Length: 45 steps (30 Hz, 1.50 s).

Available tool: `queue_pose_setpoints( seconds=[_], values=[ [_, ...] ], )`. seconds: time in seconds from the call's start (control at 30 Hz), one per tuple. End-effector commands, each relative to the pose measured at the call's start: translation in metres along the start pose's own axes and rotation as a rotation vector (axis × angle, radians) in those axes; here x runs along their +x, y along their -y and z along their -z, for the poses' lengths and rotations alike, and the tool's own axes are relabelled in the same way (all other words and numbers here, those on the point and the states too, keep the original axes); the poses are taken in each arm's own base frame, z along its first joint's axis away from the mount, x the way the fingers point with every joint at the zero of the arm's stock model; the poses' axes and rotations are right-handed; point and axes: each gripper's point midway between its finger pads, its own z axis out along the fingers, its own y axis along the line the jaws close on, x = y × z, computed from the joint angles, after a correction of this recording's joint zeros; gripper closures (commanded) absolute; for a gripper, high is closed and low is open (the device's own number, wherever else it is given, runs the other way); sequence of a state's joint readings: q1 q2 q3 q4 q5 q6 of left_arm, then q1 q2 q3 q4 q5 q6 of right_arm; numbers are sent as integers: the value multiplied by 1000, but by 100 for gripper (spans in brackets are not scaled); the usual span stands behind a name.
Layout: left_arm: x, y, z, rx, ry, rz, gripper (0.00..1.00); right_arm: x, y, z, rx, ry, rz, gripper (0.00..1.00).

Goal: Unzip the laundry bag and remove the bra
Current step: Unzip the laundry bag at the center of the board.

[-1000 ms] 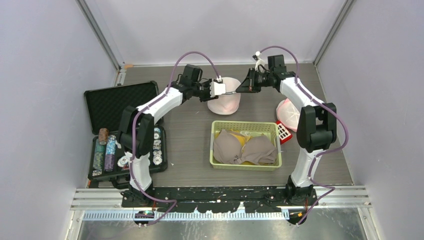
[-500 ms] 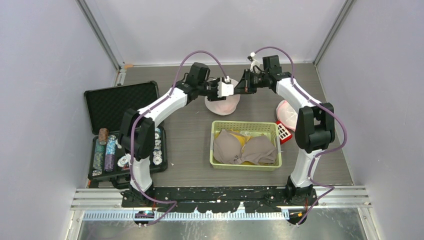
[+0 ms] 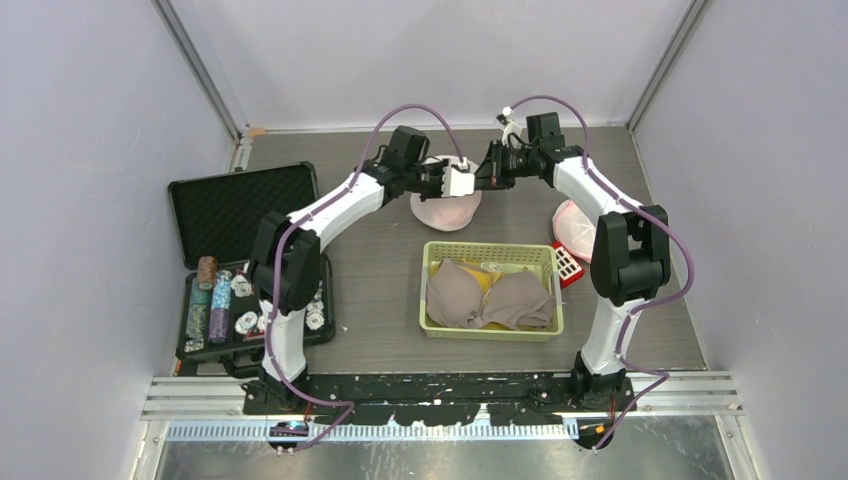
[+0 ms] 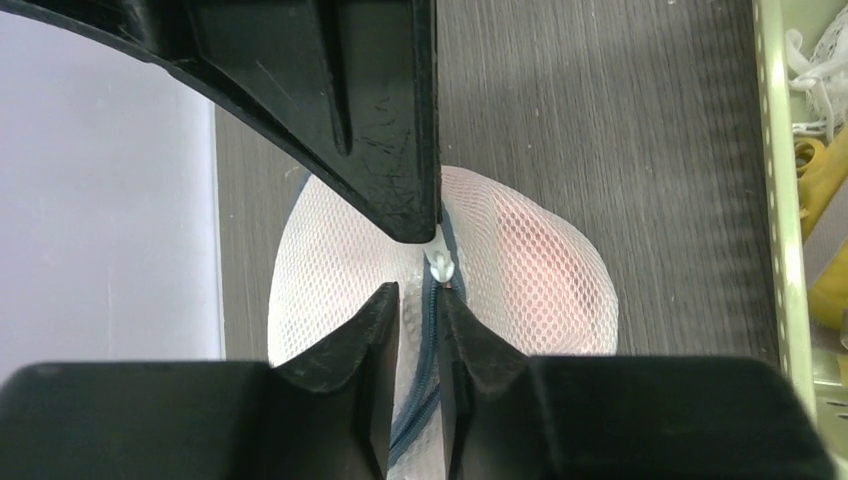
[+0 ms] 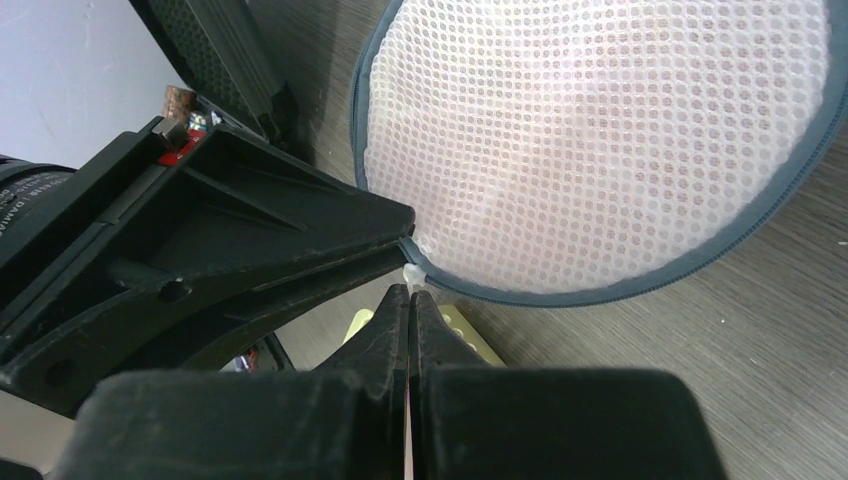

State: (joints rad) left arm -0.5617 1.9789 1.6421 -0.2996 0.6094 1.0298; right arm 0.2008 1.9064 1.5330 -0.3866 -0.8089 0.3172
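Left gripper (image 4: 420,292) narrowly parted astride zipper (image 4: 428,345), shifted toward 3 o'clock since a second ago | right gripper (image 5: 410,293) pressed together, tips at zipper pull (image 4: 441,264) | laundry bag (image 3: 446,207) at 12 o'clock of basket (image 3: 490,247)

Two arms, the left arm (image 3: 328,205) and the right arm (image 3: 590,190); two grippers, one to each arm, the left gripper (image 4: 418,295) and the right gripper (image 5: 410,295); two laundry bags (image 3: 447,208) (image 3: 575,222), both of white mesh; one zip pull (image 4: 440,265) showing; one basket (image 3: 490,247); one bra (image 3: 490,300) with two cups, over something yellow that cannot be counted; one open case (image 3: 240,205); chips (image 3: 221,295) in at least three upright stacks, the loose ones too small to count; one small red object (image 3: 567,263).
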Motion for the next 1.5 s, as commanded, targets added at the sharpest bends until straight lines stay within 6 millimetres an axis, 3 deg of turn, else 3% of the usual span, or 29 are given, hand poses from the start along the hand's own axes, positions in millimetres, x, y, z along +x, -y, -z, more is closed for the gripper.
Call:
queue_pose_setpoints(
  seconds=[0.0,0.2,0.5,0.83,1.0,1.23,1.47],
  values=[
    [0,-5,2,4,-19,-26,84,-18,-19,12,-35,60,72,99],
    [10,-7,8,-11,-41,-2,100,-23,-9,19,-17,69,68,99],
    [25,-21,23,-67,-47,50,100,-24,11,27,19,74,52,99],
    [59,-33,50,-132,-73,117,100,-25,26,25,36,79,13,99],
    [34,-29,55,-121,-7,107,100,-24,15,22,9,85,4,99],
    [-5,-29,56,-113,47,104,60,-21,1,17,-14,83,15,99],
    [-27,-22,39,-75,78,72,55,-22,-4,19,-21,86,19,99]
  ],
)
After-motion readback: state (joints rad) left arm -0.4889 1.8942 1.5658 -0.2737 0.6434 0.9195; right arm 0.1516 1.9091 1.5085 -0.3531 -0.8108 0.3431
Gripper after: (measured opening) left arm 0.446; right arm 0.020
